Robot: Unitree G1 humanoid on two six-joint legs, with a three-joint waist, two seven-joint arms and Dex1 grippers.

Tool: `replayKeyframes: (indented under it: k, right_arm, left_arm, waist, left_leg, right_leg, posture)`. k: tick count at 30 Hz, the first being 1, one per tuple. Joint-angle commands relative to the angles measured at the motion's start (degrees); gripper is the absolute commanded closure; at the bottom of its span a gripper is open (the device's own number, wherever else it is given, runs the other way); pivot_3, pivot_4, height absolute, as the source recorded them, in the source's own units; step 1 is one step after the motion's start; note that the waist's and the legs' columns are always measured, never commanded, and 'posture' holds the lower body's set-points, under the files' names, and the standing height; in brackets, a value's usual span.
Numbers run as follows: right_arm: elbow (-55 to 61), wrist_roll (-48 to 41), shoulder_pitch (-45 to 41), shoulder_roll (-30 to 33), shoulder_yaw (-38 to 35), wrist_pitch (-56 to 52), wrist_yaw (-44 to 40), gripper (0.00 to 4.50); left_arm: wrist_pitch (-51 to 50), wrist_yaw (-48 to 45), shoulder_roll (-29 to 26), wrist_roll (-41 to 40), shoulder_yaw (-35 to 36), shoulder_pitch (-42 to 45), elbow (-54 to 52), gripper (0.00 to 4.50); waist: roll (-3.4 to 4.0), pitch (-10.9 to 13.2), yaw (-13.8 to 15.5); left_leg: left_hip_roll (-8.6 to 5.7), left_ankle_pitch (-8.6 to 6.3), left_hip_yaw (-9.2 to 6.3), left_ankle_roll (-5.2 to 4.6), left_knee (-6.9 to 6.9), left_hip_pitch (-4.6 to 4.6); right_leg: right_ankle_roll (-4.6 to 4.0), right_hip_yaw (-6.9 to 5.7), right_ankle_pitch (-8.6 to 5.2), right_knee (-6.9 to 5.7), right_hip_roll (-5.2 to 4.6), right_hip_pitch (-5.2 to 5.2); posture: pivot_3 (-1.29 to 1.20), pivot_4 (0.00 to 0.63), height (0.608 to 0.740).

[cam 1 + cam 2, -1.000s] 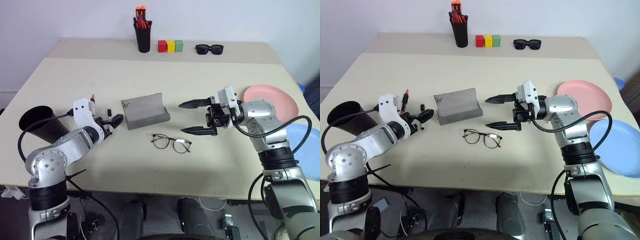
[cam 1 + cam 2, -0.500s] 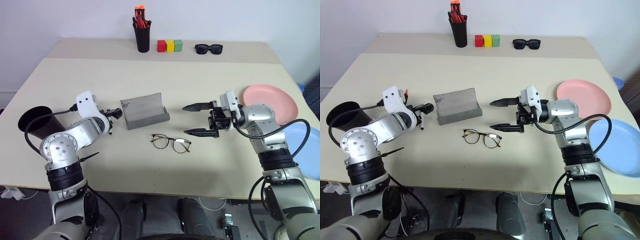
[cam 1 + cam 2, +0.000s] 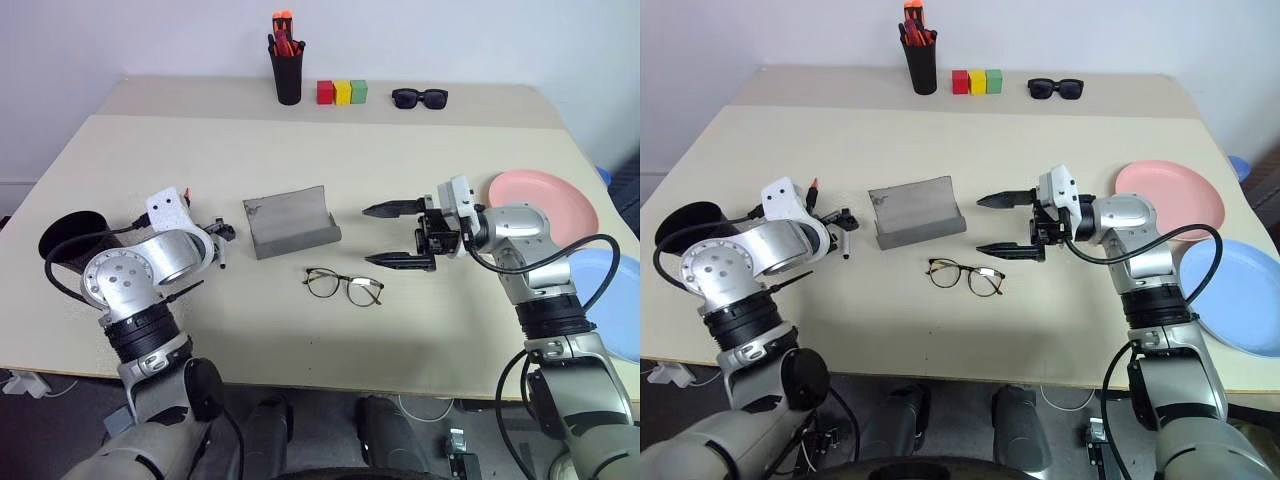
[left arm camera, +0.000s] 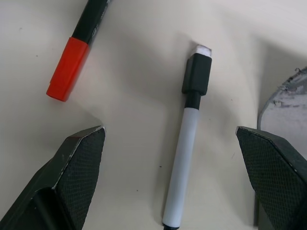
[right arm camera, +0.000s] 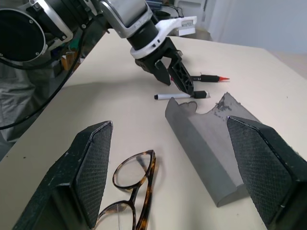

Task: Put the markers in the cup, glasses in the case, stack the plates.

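Far left edge: cup [image 3: 72,240]. L gripper [image 4: 175,179], jaws apart, over white marker [image 4: 186,143], red marker [image 4: 72,62] beside. Centre: case [image 3: 290,221], glasses [image 3: 343,286] below. R gripper [image 3: 398,236], jaws apart, empty. Right edge: pink plate [image 3: 545,205], blue plate [image 3: 605,300].

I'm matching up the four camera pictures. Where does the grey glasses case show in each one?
Left eye view: case mid-table, just behind the glasses.
Right eye view: case in the same spot, behind the glasses.
Left wrist view: a grey corner at the picture's edge, near the white marker.
Right wrist view: case beside the glasses.
Shared landmark: the white marker lying beside the case.
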State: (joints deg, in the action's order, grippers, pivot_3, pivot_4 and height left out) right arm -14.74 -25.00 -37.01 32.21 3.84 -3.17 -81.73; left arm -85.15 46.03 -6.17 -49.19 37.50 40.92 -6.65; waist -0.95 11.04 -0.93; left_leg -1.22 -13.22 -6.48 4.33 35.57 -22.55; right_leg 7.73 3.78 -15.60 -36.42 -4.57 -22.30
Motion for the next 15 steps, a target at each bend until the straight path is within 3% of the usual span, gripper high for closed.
replayKeyframes:
  k: [1,7,12,15]
  right_arm:
    - [2.7,-0.8,0.0,-0.2,-1.2,-0.4,0.7,0.64]
    - [3.3,-0.7,0.1,-0.2,-1.2,-0.8,1.4,0.64]
    - [3.6,-0.9,0.3,-0.2,-1.5,-0.9,2.0,0.64]
    - [3.7,-0.9,0.6,-0.2,-1.6,-0.9,2.4,0.64]
  left_arm:
    - [-1.9,1.2,1.7,3.4,3.9,4.0,0.2,0.00]
    - [-6.2,3.1,5.7,11.7,13.0,13.2,2.6,0.00]
    - [-7.3,6.4,5.6,20.1,17.3,21.0,7.0,0.00]
    - [-7.3,6.4,2.4,23.3,14.1,22.6,11.8,0.00]
  waist:
    - [-0.02,0.0,0.0]
    - [-0.20,0.1,0.0]
    - [-0.25,0.1,-0.1]
    - [-0.25,0.1,-0.1]
  left_leg:
    - [0.00,0.00,0.00,0.00,0.00,0.00]
    - [-0.01,0.01,-0.03,0.02,0.01,-0.08]
    - [-0.01,0.05,-0.04,0.10,0.00,-0.15]
    - [-0.02,0.13,-0.04,0.23,0.00,-0.19]
  right_leg:
    - [0.00,0.00,0.00,0.00,0.00,0.00]
    - [0.03,-0.04,0.02,0.05,0.00,-0.02]
    - [0.07,-0.04,0.03,0.08,0.00,-0.10]
    - [0.10,-0.05,0.05,0.08,0.00,-0.12]
  posture:
    - [0.00,0.150,0.740]
    - [0.00,0.150,0.740]
    - [0.00,0.150,0.740]
    - [0.00,0.150,0.740]
